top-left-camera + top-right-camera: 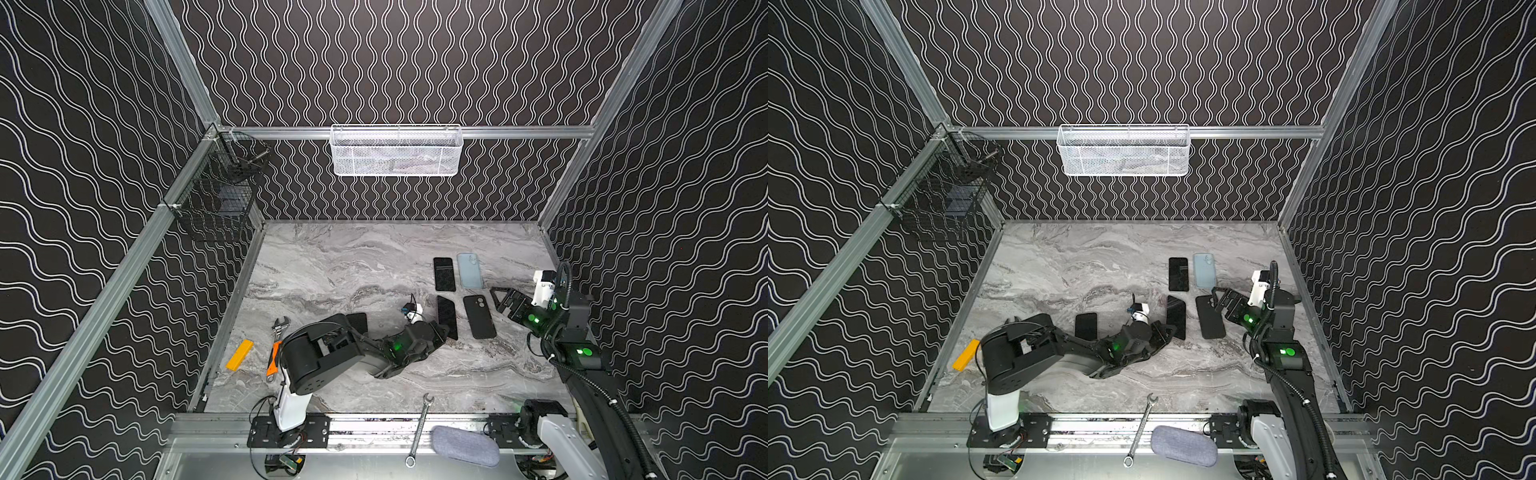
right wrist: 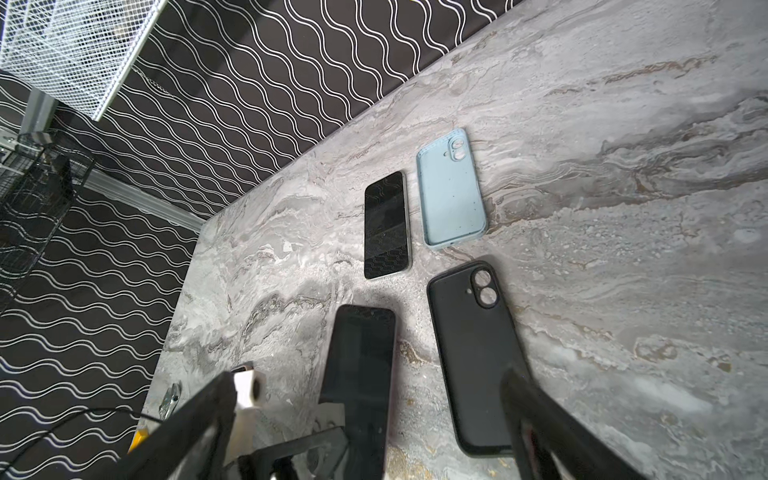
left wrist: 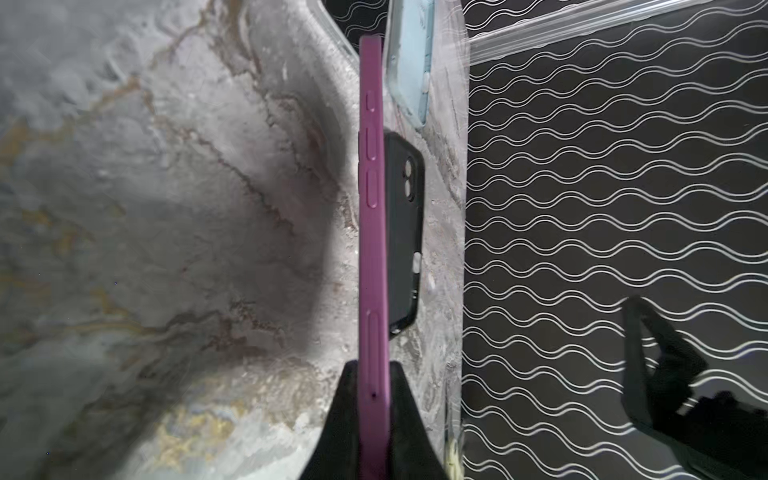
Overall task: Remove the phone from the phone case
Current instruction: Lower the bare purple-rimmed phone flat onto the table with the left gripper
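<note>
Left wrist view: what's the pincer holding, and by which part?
Left pincer is shut on the purple phone, clamping front and back faces at one short end.

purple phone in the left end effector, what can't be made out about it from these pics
- Back face: no view shows it; the left wrist view gives only the purple phone's side edge.
- Gripped end: covered by the left end effector there, and by its wrist in both top views.
- Colour: in a top view it reads just dark.
</note>
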{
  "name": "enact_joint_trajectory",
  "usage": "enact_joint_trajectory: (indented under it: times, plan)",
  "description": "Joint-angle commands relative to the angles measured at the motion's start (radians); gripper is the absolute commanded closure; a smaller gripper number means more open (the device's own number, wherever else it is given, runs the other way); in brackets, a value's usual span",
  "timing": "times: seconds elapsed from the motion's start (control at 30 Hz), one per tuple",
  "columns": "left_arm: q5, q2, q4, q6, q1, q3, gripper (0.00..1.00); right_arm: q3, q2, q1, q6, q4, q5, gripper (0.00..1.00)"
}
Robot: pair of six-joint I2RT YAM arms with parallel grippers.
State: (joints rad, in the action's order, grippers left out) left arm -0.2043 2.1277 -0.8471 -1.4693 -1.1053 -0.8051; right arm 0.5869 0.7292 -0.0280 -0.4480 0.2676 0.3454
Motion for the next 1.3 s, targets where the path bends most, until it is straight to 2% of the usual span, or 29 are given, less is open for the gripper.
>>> enact_joint_trajectory:
  times: [0.0, 0.7, 0.9, 1.27]
  plan:
    - [-0.047, 0.023, -0.135, -0.039, -0.007, -0.013, 1.00, -0.011, -0.013, -0.001, 0.014, 0.020, 0.022, 0.00]
    - [-0.051, 0.107, -0.189, -0.079, -0.010, -0.034, 0.99, -0.030, -0.007, -0.004, -0.024, -0.006, 0.043, 0.00]
    - [-0.046, 0.123, -0.190, -0.072, -0.010, -0.046, 0.87, -0.032, -0.012, -0.005, -0.018, 0.002, 0.034, 0.00]
    - [-0.031, 0.133, -0.188, -0.021, -0.005, -0.049, 0.70, -0.036, -0.002, -0.004, -0.016, -0.001, 0.037, 0.00]
